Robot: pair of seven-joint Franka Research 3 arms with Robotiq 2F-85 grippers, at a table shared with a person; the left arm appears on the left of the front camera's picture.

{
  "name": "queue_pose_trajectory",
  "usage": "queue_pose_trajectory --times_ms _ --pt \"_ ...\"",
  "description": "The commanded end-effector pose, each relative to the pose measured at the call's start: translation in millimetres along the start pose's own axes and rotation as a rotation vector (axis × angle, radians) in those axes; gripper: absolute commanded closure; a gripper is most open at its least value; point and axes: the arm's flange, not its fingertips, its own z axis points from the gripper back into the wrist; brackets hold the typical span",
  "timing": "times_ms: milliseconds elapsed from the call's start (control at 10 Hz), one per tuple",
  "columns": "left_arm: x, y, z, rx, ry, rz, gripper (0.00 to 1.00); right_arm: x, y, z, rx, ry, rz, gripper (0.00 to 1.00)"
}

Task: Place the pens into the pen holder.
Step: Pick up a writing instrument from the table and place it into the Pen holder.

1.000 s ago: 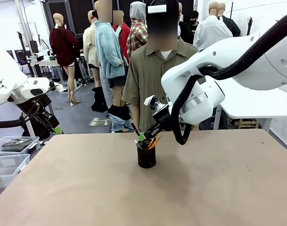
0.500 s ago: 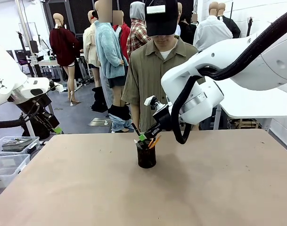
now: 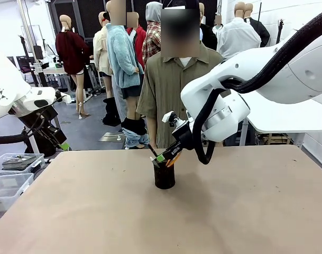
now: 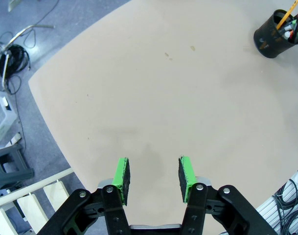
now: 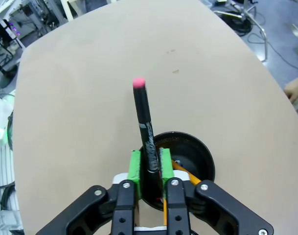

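Observation:
The black mesh pen holder (image 3: pixel 164 175) stands mid-table with yellow-orange pencils (image 3: pixel 173 157) leaning in it. My right gripper (image 3: pixel 162 157) hangs just over its rim, shut on a dark pen. In the right wrist view that dark pen (image 5: pixel 144 122) with its red tip runs up from between the green pads (image 5: pixel 134 166) of my right gripper (image 5: pixel 149 169), and its lower end points into the holder (image 5: pixel 193 156), beside an orange pencil (image 5: pixel 180 169). My left gripper (image 4: pixel 152 176) stands open over bare table, far from the holder (image 4: pixel 276 34) at the top right of its view.
A person in an olive shirt (image 3: pixel 168 84) stands at the far edge behind the holder. Clear plastic bins (image 3: pixel 12 169) sit off the table's left side. The tabletop (image 3: pixel 229 211) around the holder is bare.
My right gripper with the dark pen has sunk slightly toward the holder's rim. The left arm has not moved.

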Motion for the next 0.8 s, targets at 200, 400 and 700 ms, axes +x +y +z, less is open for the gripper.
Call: queue_pose_trajectory --times_ms 200,400,700 --pt "1 1 0 0.017 0.001 0.004 0.46 4 -6 2 0.018 0.004 0.003 0.11" --pt "1 1 0 0.017 0.001 0.004 0.46 6 1 15 -0.016 -0.02 0.027 0.11" --pt "1 1 0 0.017 0.001 0.004 0.46 22 24 74 -0.155 -0.099 0.157 0.11"
